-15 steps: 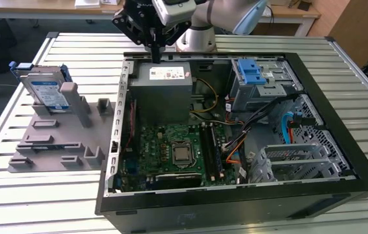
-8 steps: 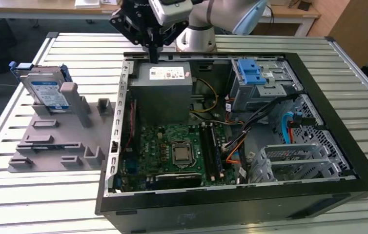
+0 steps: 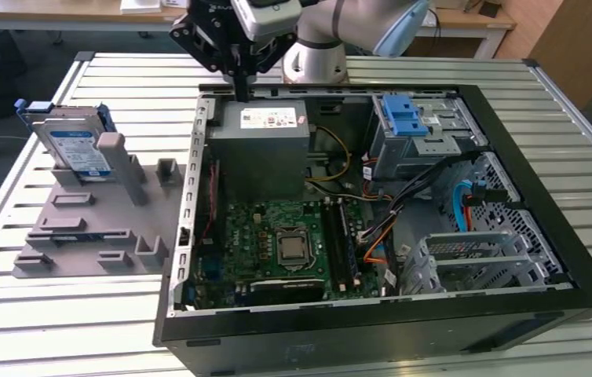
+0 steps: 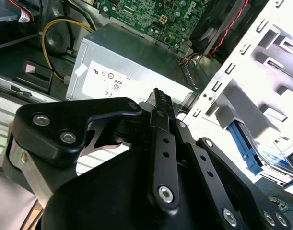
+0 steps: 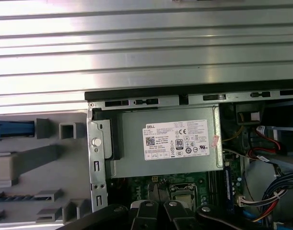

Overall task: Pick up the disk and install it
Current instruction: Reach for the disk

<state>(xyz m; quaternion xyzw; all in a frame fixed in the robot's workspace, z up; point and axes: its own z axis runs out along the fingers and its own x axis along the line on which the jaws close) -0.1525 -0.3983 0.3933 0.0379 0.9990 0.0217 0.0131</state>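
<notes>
- Looking into the open computer case (image 3: 380,334) lying on the slatted metal table (image 3: 66,330), you meet the green motherboard (image 3: 264,271) first, close behind the case's near wall, with its square processor socket (image 3: 294,247) in the middle.
- Level with that board, toward the exterior view's right inside the case, sits a silver perforated cage (image 3: 480,259). A tangle of cables (image 3: 411,192) runs from there deeper into the case.
- Farther in, a grey power supply (image 3: 259,161) with a white sticker fills the case's far corner on the exterior view's left. It also shows in both wrist views (image 5: 136,148) (image 4: 132,52).
- Beside it, the case's other far corner holds a grey drive cage (image 3: 433,145) with a blue latch (image 3: 406,118) on top.
- Outside the case, off its wall on the exterior view's left, a grey fixture (image 3: 82,236) lies on the table.
- The disk (image 3: 74,148) stands on edge in the fixture's far end, framed by its blue carrier and well apart from the claw.
- Farthest back, the gripper (image 3: 243,93) hangs over the far end of the power supply, just inside the case's far wall. Its claw is pinched narrow with nothing in it.
- The arm (image 3: 317,55) rises behind the case.
</notes>
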